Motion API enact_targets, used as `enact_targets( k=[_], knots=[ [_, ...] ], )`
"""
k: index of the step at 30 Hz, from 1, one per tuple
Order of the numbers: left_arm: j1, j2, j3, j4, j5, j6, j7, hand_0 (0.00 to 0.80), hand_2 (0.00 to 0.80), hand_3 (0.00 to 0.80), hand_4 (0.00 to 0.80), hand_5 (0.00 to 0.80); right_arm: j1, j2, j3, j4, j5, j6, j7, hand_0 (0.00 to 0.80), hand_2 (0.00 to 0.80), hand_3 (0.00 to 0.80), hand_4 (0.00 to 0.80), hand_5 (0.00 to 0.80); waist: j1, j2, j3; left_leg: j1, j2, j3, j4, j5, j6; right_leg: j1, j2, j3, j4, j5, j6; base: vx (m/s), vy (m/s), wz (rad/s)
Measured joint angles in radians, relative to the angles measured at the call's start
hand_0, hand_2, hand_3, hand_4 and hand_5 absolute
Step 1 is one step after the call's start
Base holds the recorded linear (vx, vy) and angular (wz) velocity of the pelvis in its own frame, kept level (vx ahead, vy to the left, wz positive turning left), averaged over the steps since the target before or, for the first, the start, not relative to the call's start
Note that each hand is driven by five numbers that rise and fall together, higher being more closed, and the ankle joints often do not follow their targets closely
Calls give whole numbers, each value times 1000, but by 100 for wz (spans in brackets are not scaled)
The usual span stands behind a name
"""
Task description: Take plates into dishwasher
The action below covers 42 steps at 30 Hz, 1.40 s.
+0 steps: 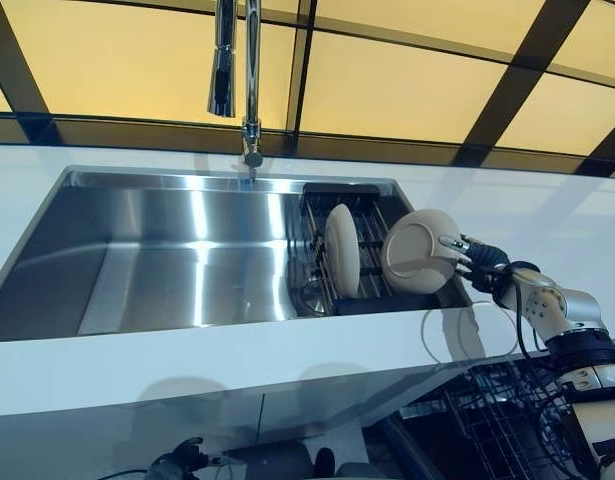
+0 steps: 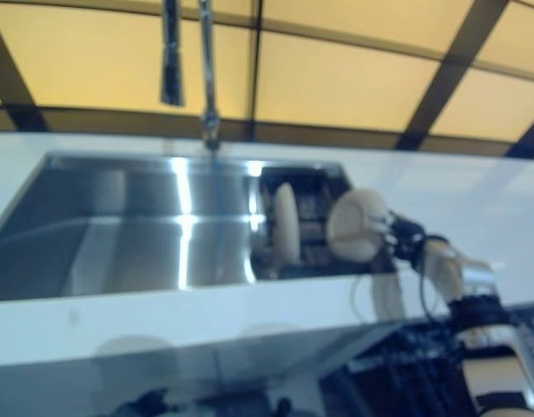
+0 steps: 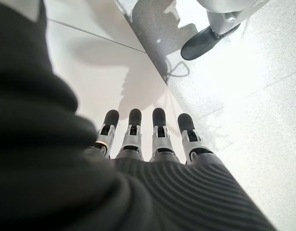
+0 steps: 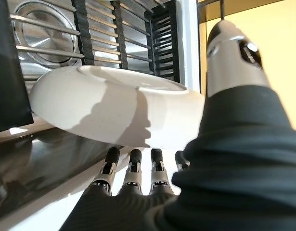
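A cream plate [image 1: 419, 250] with my open right hand around its rim is tilted on edge over the right end of the black dish rack [image 1: 372, 232] in the sink. In the right wrist view the plate [image 4: 114, 108] lies between my fingers [image 4: 133, 168] and my thumb [image 4: 232, 53]. A second cream plate [image 1: 342, 250] stands on edge in the rack to its left. My left hand [image 1: 177, 462] hangs low below the counter, its fingers [image 3: 160, 130] straight and empty over the floor.
The steel sink [image 1: 187, 260] is set in a white counter [image 1: 237, 365], with a tall faucet [image 1: 249, 70] behind it. A dark wire dishwasher rack [image 1: 497, 410] shows below the counter at the lower right, under my right arm.
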State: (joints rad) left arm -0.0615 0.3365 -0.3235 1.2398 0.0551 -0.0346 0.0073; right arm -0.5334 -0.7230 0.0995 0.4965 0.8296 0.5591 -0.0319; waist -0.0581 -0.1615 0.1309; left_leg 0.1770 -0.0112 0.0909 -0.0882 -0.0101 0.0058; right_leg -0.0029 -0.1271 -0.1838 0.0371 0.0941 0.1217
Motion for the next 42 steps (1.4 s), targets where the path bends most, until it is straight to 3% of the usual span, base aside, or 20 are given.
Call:
enact_targets(
  k=[36,42],
  knots=[
    [-1,0,-20,0,0,1,-6,0,0,0,0,0,-51,1,31,64,-38,35,-37,0,0,0,0,0,20,-3,-3,3,1,-8,-1,0,0,0,0,0,10,0,0,0,1,0],
    [-1,0,-20,0,0,2,-7,0,0,0,0,0,-52,8,40,64,-44,36,-37,235,235,235,235,235,20,-4,-3,3,1,-7,0,0,0,0,0,0,10,0,0,0,0,0]
  ],
)
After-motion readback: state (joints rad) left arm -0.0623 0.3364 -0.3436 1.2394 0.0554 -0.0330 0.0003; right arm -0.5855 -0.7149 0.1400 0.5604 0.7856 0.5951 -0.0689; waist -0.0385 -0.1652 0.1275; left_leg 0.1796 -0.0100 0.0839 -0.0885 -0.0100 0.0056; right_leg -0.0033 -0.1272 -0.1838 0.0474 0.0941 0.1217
